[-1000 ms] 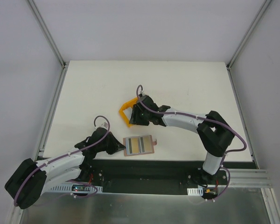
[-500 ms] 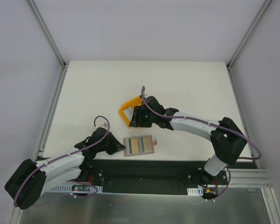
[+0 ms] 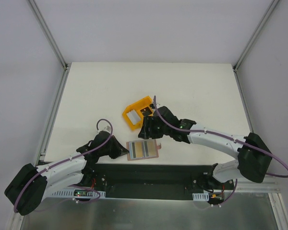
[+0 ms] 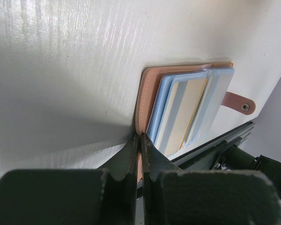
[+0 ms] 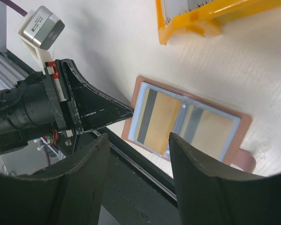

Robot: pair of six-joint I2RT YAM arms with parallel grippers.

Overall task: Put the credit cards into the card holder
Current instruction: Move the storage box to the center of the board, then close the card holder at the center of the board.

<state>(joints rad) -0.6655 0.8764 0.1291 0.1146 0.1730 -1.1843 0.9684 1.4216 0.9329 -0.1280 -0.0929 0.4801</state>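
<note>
A flat brown leather-like card holder [image 3: 143,150] lies open on the white desk [image 3: 96,96] near its front edge, pinkish-brown inside, with its small tab clasp [image 4: 239,104] pointing towards the right arm. Pale tan credit cards [image 4: 185,110] sit in its clear sleeves. The right wrist view shows one on each half, each with a dark grey stripe beside a tan band.

The left end effector [image 3: 123,150] is down at desk level. Its fingers [image 4: 131,150] are pressed together on the holder's left edge, clamping the brown cover between them.

Just behind the holder, a little apart from it, stands a yellow plastic bin [image 3: 143,104]. It holds more pale cards [image 3: 133,116]. In the right wrist view only their stacked edges [image 5: 182,3] show over the rim, so their number cannot be told.

The right end effector [image 3: 146,133] hangs above the desk between the bin and the card holder. Its two black fingers [image 5: 84,187] are spread apart with nothing between them, framing the open holder below.
</note>
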